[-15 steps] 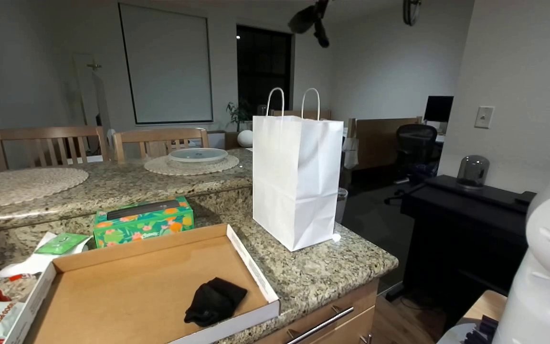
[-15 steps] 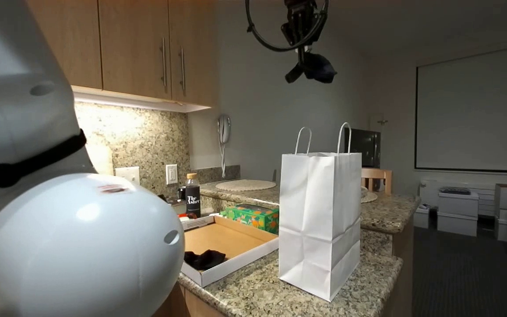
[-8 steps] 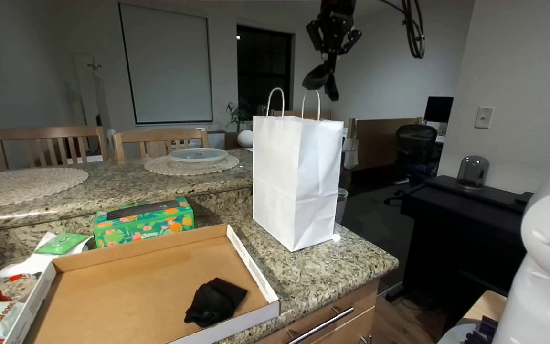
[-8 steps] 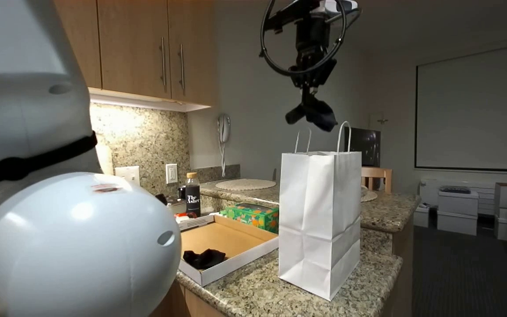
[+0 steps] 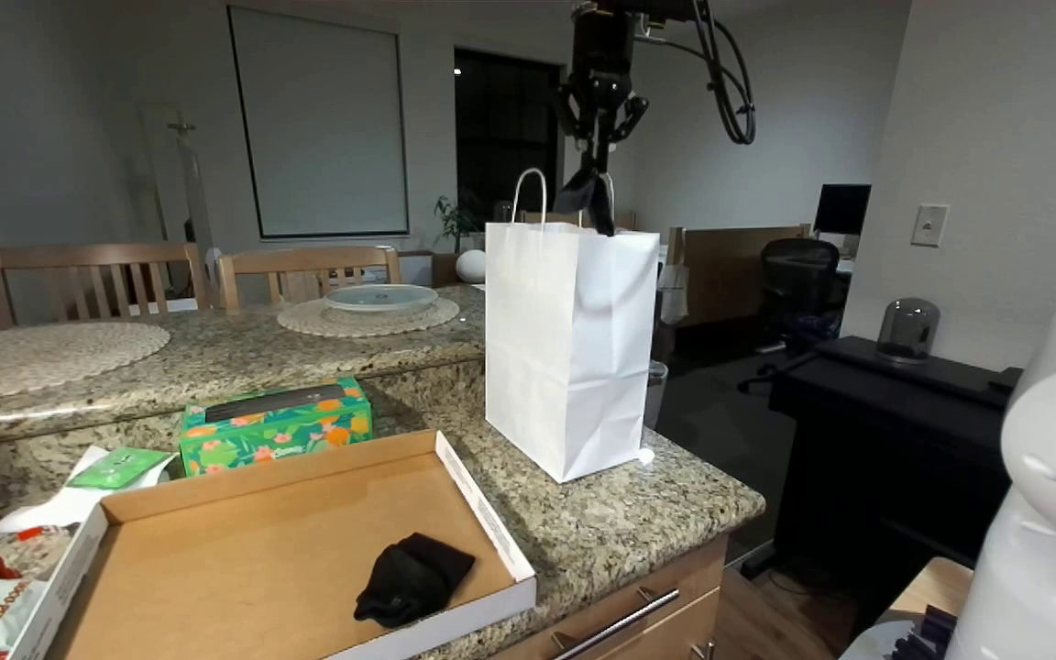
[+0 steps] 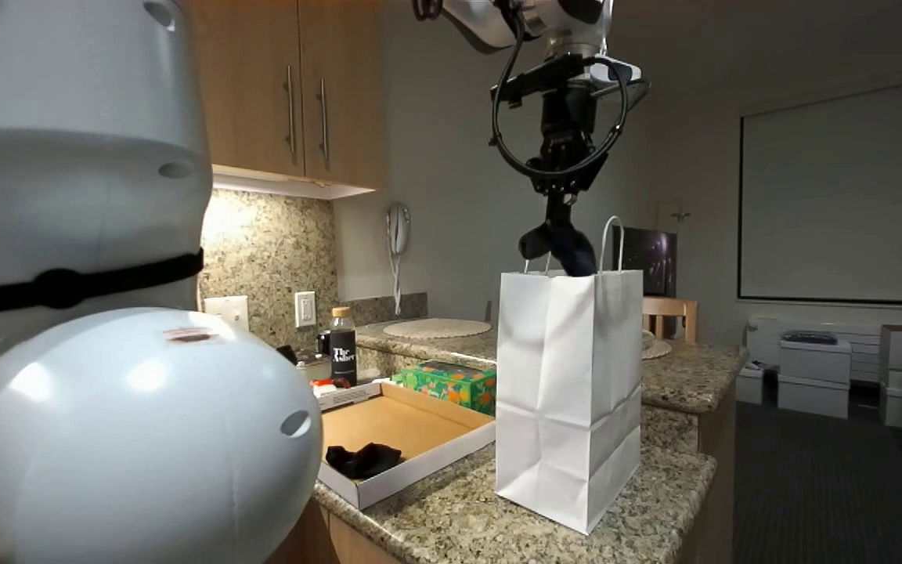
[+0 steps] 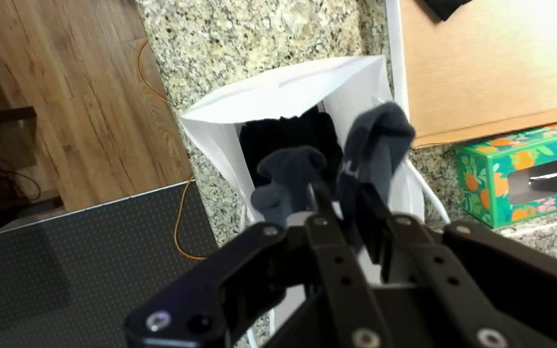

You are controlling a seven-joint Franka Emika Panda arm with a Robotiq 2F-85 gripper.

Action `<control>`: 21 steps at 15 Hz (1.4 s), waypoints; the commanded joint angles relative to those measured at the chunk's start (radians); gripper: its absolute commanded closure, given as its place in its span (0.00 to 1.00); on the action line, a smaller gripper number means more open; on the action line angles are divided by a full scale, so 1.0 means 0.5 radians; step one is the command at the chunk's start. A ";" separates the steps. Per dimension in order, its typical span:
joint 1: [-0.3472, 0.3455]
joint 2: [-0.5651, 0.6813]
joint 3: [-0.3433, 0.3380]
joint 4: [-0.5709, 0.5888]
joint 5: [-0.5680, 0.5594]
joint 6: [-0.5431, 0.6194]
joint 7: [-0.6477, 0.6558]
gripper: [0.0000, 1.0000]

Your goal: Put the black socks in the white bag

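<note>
The tall white bag [image 5: 565, 367] stands upright on the granite counter, its mouth facing up at my wrist camera. Black socks [image 7: 285, 133] lie inside it. Just above the opening is my gripper [image 7: 341, 190], pointing down, its jaws slightly parted with a narrow gap between them. A limp black sock [image 6: 572, 249] still hangs at the fingertips, one part to either side; its lower end is about level with the bag's rim. Another black sock [image 5: 413, 579] lies crumpled in a corner of the shallow cardboard box.
The cardboard box [image 5: 290, 522] sits beside the bag, with a green tissue box [image 5: 276, 426] behind it. Paper loop handles [image 6: 614, 243] rise close to my gripper. A raised counter with placemats runs behind. Past the counter's edge the floor [image 7: 80, 106] drops away.
My gripper has come down from high above to the bag's mouth, carrying the sock with it. In the last moment its jaws have parted a little. Bag and box have not moved.
</note>
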 commanded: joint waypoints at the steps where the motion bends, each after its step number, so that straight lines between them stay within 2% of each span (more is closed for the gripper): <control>1: 0.004 0.121 0.013 0.188 0.074 -0.038 -0.034 0.48; 5: 0.066 0.045 0.084 0.173 0.115 0.007 -0.030 0.24; 8: 0.195 -0.186 0.226 0.006 0.044 0.150 -0.024 0.03; 11: 0.340 -0.260 0.409 -0.023 0.029 0.172 0.007 0.00; 14: 0.456 -0.151 0.564 -0.075 0.084 0.147 0.043 0.00; 16: 0.491 -0.029 0.608 -0.176 0.120 0.227 0.065 0.00; 18: 0.521 0.094 0.632 -0.282 0.137 0.374 0.104 0.00; 21: 0.556 0.318 0.631 -0.444 0.171 0.710 0.218 0.00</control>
